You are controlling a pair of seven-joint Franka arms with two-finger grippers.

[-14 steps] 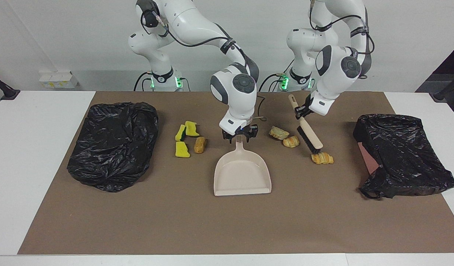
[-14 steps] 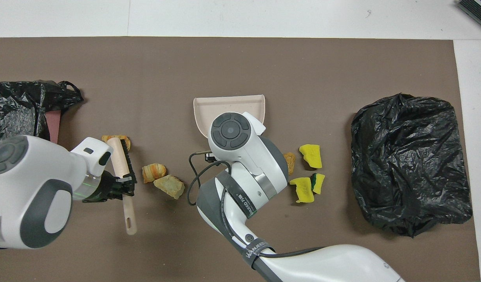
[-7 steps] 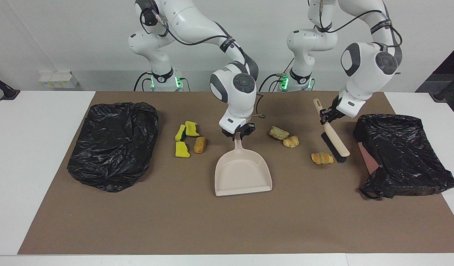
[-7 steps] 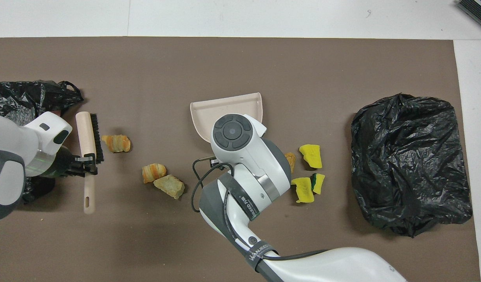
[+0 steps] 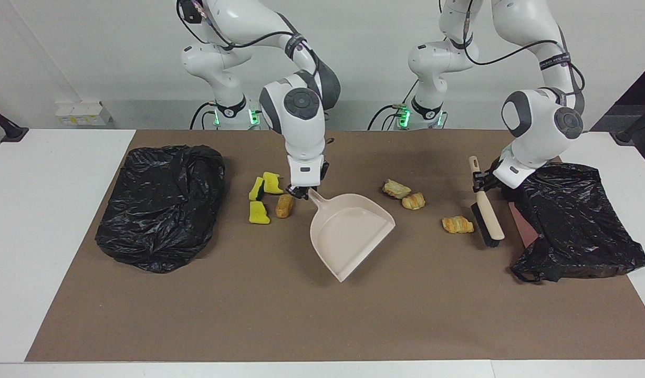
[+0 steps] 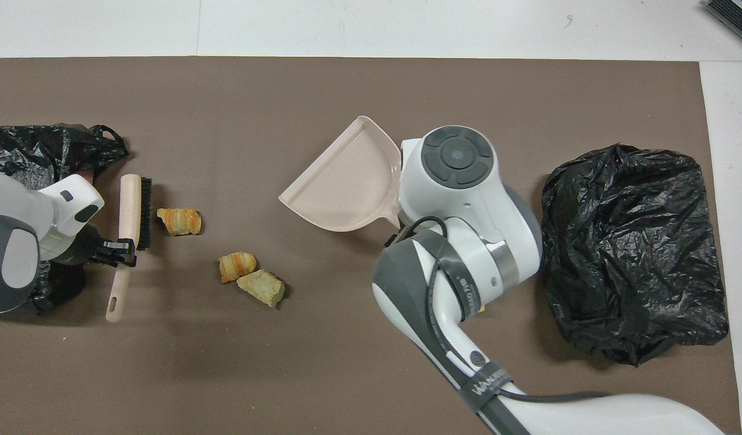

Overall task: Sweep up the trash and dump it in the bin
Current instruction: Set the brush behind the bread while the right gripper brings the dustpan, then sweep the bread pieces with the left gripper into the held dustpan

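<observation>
We are seeing 7 small pieces of trash lying on a brown mat. 3 yellow sponge bits and 1 bread piece are sitting together toward the right arm's end of the table, hidden under the arm in the overhead view. 2 more bread pieces are touching each other toward the left arm's end, and a croissant piece is lying alone, a little farther from the robots, just beside the brush's bristles.

The right gripper is clamping the handle of a beige dustpan, which is held in the air at a slant between the 2 groups, its open mouth facing the left arm's end. The gripper is sitting just beside the lone bread piece in the sponge group.

The left gripper is clamped on the handle of a beige brush, whose black bristles are pointing toward the croissant piece.

2 black bin bags are flanking the mat: 1 at the right arm's end and 1 at the left arm's end, the latter close to the brush.
</observation>
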